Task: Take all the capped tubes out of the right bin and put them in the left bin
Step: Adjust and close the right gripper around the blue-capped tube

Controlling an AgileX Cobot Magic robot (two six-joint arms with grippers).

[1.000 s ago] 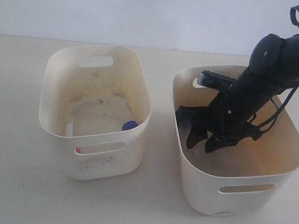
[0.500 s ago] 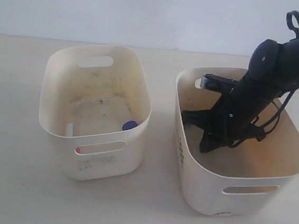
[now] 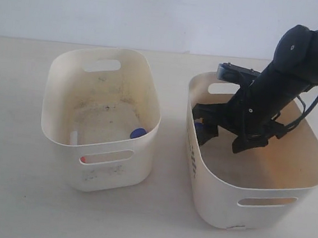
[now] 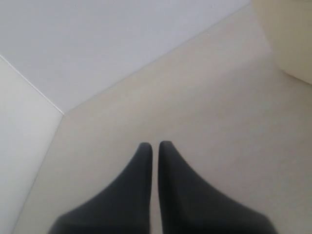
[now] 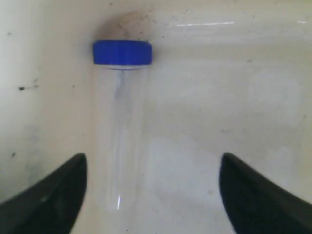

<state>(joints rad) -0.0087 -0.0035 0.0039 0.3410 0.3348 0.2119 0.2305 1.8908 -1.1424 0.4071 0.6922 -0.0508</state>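
Observation:
The wider right bin [image 3: 213, 194] holds my right gripper [image 3: 226, 138], which is open and points down at the bin floor. In the right wrist view a clear tube with a blue cap [image 5: 122, 117] lies flat on the floor between the open gripper's [image 5: 152, 168] fingers, closer to one fingertip [image 5: 58, 187] and touching neither. A speck of blue [image 3: 198, 124] shows beside the fingers. The narrower left bin [image 3: 61, 81] holds a blue cap [image 3: 138, 133], and an orange-red cap [image 3: 83, 159] shows through its handle slot. My left gripper [image 4: 155, 146] is shut and empty over the bare table.
Both bins stand side by side on a pale table [image 3: 5, 194] with a gap [image 3: 169, 154] between them. A white wall runs behind. A corner of a cream bin [image 4: 292, 34] shows at the edge of the left wrist view.
My right gripper has drawn up and back inside the right bin and spread its fingers. The right bin has shifted slightly to the right. The left bin has not moved.

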